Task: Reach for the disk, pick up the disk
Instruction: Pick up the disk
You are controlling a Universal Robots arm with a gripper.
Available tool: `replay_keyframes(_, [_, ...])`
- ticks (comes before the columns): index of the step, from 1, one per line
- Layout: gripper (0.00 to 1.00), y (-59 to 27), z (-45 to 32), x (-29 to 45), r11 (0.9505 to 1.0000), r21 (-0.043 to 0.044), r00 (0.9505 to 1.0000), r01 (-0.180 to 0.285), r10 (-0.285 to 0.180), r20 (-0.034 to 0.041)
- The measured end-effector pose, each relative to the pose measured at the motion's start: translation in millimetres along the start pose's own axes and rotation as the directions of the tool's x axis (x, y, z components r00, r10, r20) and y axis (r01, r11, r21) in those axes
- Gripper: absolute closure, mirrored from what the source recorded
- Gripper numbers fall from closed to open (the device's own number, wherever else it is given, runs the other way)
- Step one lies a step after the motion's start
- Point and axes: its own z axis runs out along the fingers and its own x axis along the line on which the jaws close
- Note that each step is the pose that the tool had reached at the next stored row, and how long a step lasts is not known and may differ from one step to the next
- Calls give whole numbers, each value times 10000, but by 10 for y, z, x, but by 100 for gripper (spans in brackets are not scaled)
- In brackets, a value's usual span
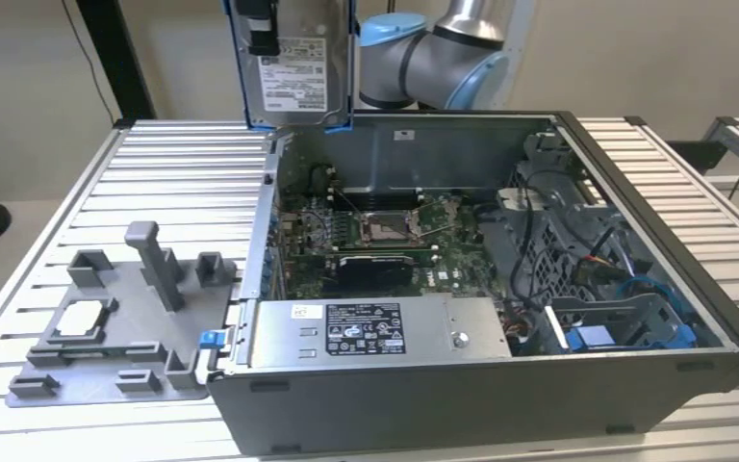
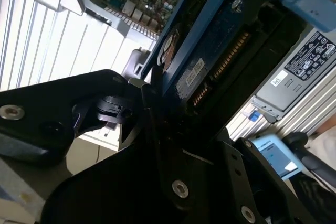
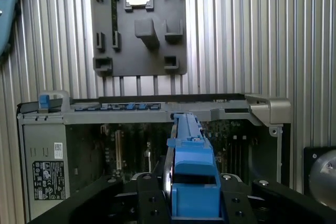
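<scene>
The disk [image 1: 295,65] hangs upright in the air above the back left corner of the open computer case, its white label facing the exterior view and a blue bracket around its edges. In the first wrist view the disk [image 3: 191,153] shows edge-on, with my gripper [image 3: 192,203] shut on it from both sides. In the second wrist view the disk's dark underside [image 2: 207,64], with its connector and blue frame, runs out from the black fingers [image 2: 152,124]. The disk touches neither the case nor the table.
The open computer case [image 1: 710,298] holds a motherboard, a power supply [image 1: 369,332] and a blue bay piece [image 1: 626,332]. At the exterior view's left, a grey fixture plate [image 1: 151,380] with a small white-topped square part [image 1: 84,315] lies on the ribbed metal table [image 1: 177,183].
</scene>
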Motion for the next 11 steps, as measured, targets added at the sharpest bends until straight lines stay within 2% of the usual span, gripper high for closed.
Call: replay_keyframes(11, [100,-298,-9,-17,10000,-10,10000,0,0,-1])
